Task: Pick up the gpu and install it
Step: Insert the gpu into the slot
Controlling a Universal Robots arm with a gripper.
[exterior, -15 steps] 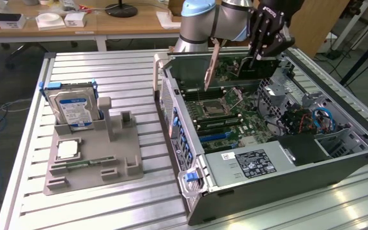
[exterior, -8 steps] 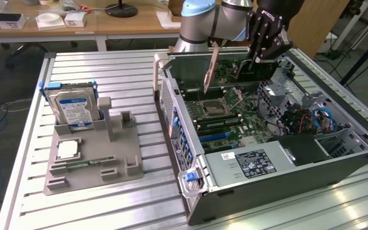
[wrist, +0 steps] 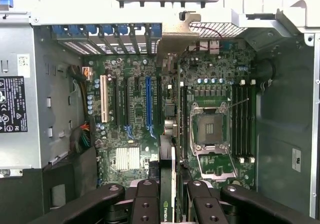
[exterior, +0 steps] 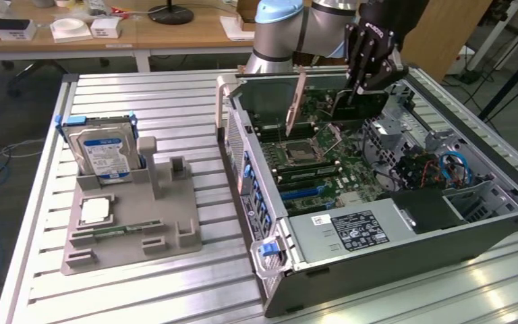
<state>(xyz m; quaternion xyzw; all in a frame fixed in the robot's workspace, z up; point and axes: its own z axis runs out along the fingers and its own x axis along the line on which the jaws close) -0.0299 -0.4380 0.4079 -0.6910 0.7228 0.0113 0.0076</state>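
**One gpu, gripped inside the open case**

The tool (wrist: 172,201) is clamped on the single gpu (wrist: 167,164), the card edge-on between its two fingers, over the motherboard (wrist: 130,114) of the one computer case (exterior: 421,223). On the counter (exterior: 151,101) beside the case, one grey holder (exterior: 133,226) carries one hard drive (exterior: 104,152) and one processor chip (exterior: 95,210) — both well apart from the tool

The gripper (wrist: 168,201) clamps the gpu (wrist: 168,166) edge-on between its two black fingers (wrist: 146,201), with a green logo on the card's edge sitting right between them. The card runs straight out ahead of the fingers to its silver bracket (wrist: 175,34) at the case wall. Beneath lies the motherboard (wrist: 112,134). A processor socket (wrist: 210,129) sits off one finger's side, and a blue slot (wrist: 148,102) and a white slot (wrist: 104,98) sit off the other's.
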